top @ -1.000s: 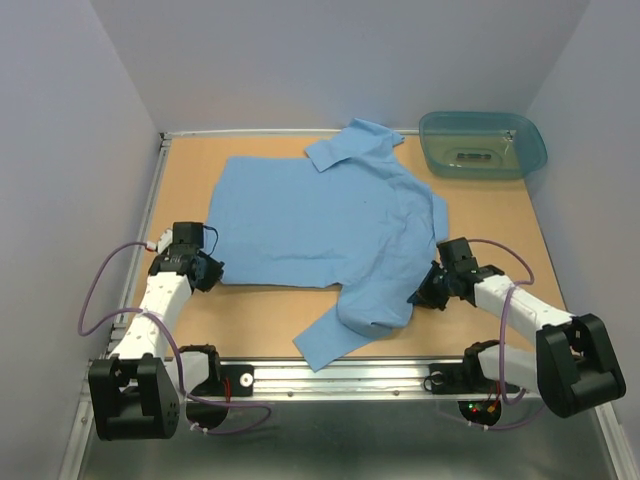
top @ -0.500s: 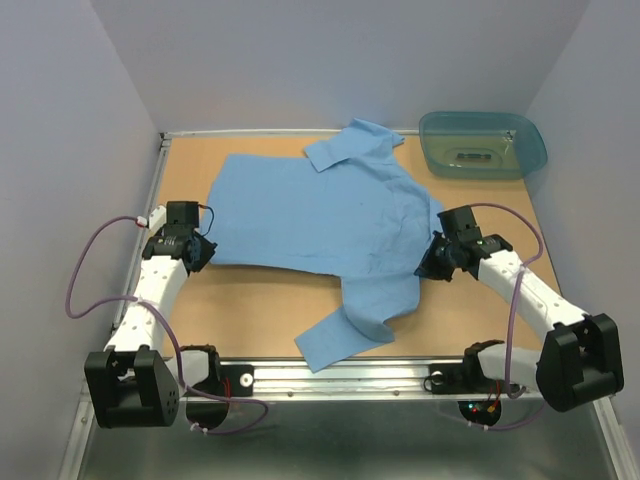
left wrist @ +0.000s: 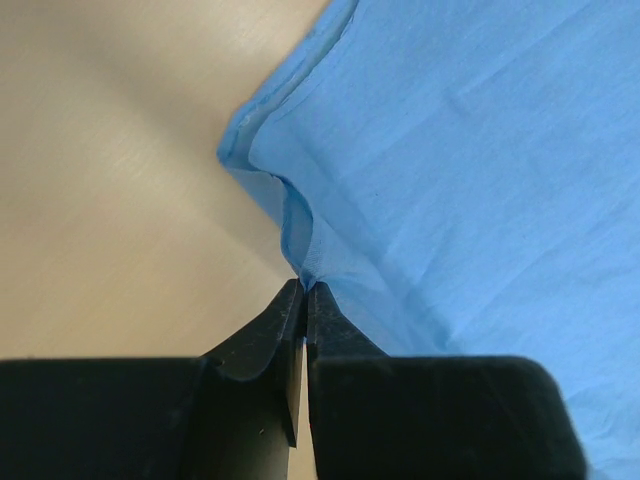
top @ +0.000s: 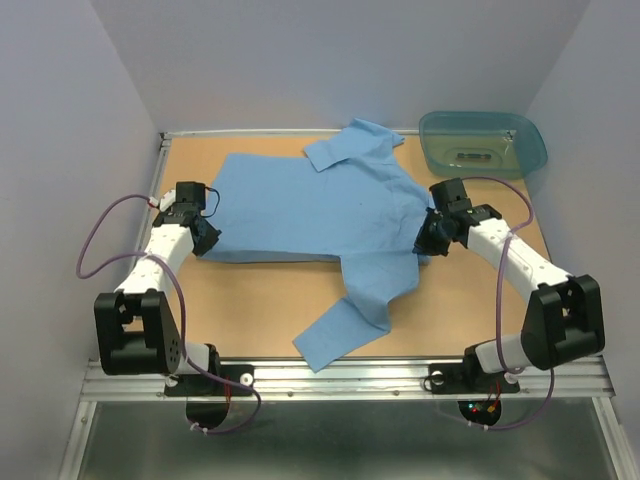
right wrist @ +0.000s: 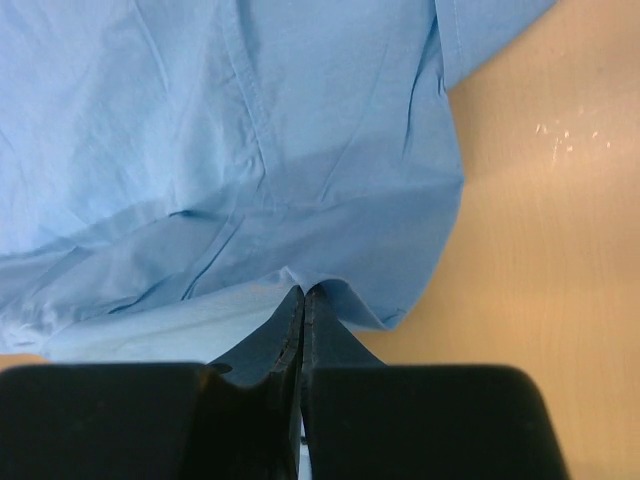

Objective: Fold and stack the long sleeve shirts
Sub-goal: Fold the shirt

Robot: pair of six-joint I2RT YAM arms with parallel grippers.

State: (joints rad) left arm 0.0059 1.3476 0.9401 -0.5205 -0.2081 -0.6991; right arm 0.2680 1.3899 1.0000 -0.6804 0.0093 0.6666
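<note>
left claw [left wrist: 303,290] is pinched shut on the shirt [top: 320,210] hem, cloth spreading ahead and right of it; right claw [right wrist: 303,292] clamps the opposite edge, cloth ahead.

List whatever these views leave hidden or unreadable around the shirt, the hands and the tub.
Top view: the fingertips of the left hand and right hand are hidden under their own wrist housings; only the wrist views show them shut on the shirt.
Top view: the pale thing inside the tub is too small to name.
Every view: whatever is folded beneath the shirt is covered by cloth.
Wrist views: frame edges cut off most of the shirt.
</note>
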